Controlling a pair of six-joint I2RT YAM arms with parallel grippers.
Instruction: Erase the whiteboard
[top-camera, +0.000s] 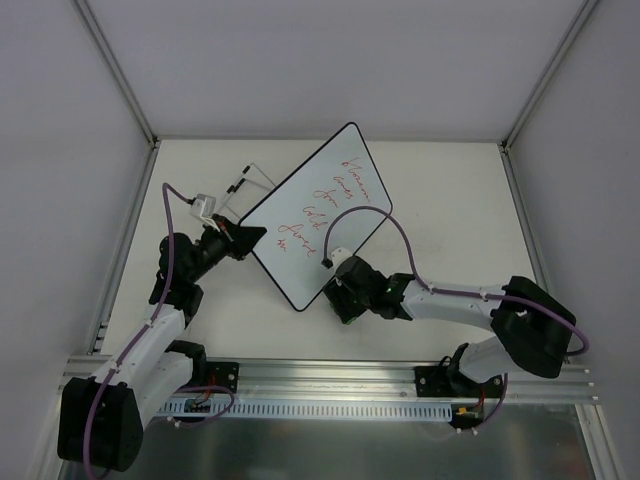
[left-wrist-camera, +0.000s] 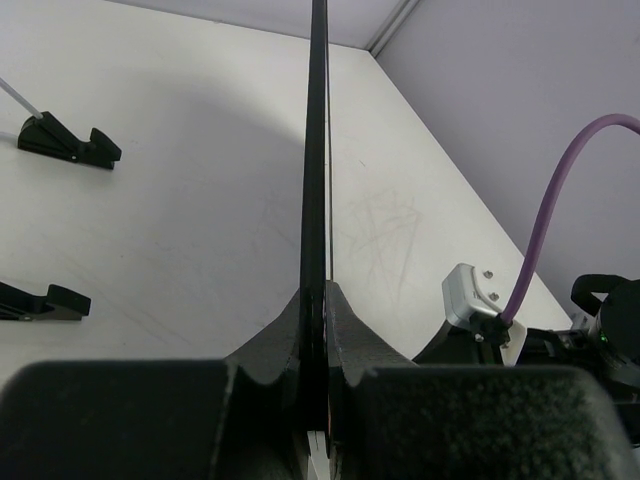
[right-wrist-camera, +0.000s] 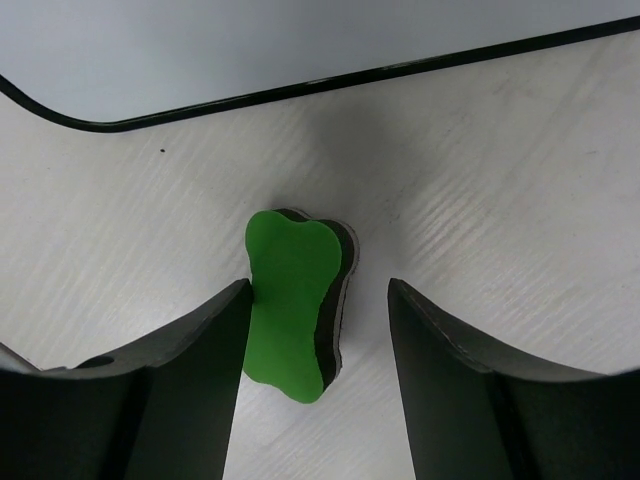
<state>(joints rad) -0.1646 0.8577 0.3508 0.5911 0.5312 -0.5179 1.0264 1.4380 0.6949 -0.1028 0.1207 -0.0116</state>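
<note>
The whiteboard (top-camera: 318, 232) is a white board with a black rim and red handwriting (top-camera: 345, 185), turned diagonally mid-table. My left gripper (top-camera: 243, 238) is shut on its left corner; the left wrist view shows the board edge-on (left-wrist-camera: 316, 150), clamped between both fingers of the left gripper (left-wrist-camera: 316, 300). A green bone-shaped eraser (right-wrist-camera: 290, 300) with a black underside lies on the table just off the board's near rim (right-wrist-camera: 300, 85). My right gripper (right-wrist-camera: 318, 290) straddles the eraser with open jaws. Its left finger touches the eraser and its right finger stands apart. The right gripper (top-camera: 340, 303) hides the eraser from above.
Two small black stand feet (left-wrist-camera: 68, 140) (left-wrist-camera: 40, 300) lie on the table left of the board, and from above they show as small dark pieces (top-camera: 240, 184). Grey enclosure walls and frame posts (top-camera: 115, 70) close in the table's sides and back.
</note>
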